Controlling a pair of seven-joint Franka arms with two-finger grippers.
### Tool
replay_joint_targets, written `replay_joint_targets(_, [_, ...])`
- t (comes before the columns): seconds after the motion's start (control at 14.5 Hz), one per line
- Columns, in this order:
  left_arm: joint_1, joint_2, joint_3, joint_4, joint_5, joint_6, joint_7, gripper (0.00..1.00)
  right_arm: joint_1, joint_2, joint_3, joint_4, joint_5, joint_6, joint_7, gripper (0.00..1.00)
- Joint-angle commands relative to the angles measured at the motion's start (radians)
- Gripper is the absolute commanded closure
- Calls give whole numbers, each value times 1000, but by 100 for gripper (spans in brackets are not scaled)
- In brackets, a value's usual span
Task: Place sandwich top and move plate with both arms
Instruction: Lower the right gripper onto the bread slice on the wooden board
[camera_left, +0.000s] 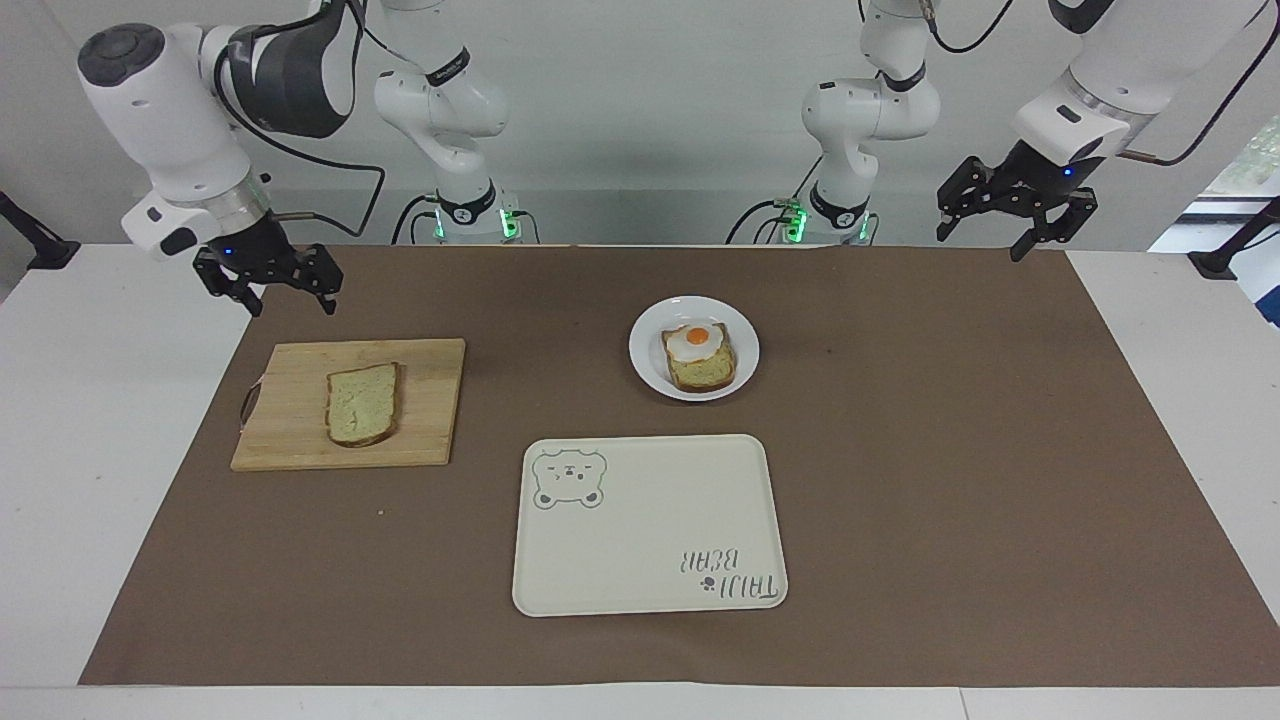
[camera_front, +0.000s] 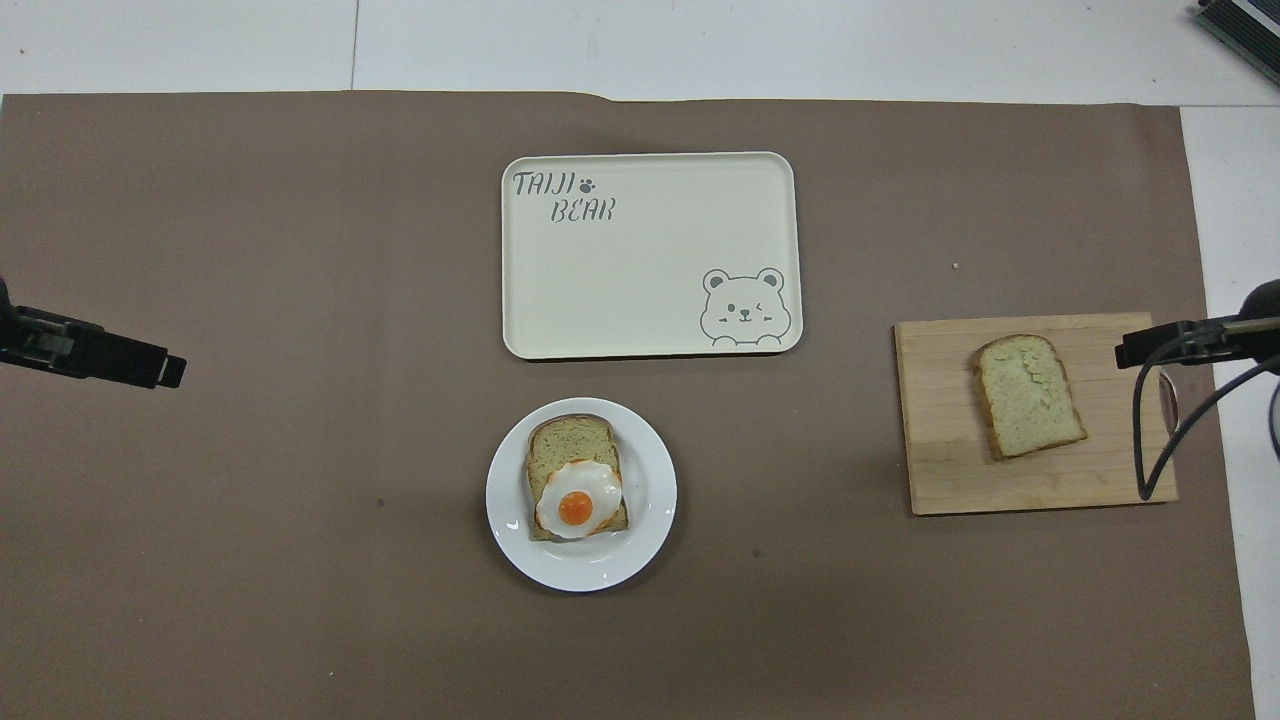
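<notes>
Right pincer (camera_left: 267, 288) hanging wide above bench mat near cutting board (camera_left: 290, 440), holding nothing. Left pincer (camera_left: 1015, 222) waiting, also wide.

Sandwich top (camera_left: 362, 403) lying flat on board; plate (camera_left: 648, 372) with egg slice (camera_left: 699, 357) well apart.

Risk: fingers are possibly sliding flat slice instead of lifting, or landing it crooked on egg.

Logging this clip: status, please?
Right gripper open, up by the board; left gripper open, waiting. Top slice on board, untouched. Plate holds the egg slice. Nothing in the way.
</notes>
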Motion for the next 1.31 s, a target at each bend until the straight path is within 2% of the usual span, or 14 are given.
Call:
replay_joint_targets(0.0, [1,-27,2,-35,-9,23,5,0,-35,-9,3,-103,25,107,-87,0])
replay_joint_targets(0.48, [9,-27,3,-34,-8,21,7,0,-84,50,3,-239,18,303,-198,0])
replay_joint_targets(0.83, [12,-27,3,-34,-6,21,10,0,-112,144,3,-270,21,391,-256,0])
replay_joint_targets(1.03, [11,-27,3,-34,-8,27,10,0,-126,170,4,-285,29,420,-260,20])
replay_joint_targets(1.24, [12,-27,3,-34,-8,24,13,0,-149,217,4,-284,174,421,-365,30])
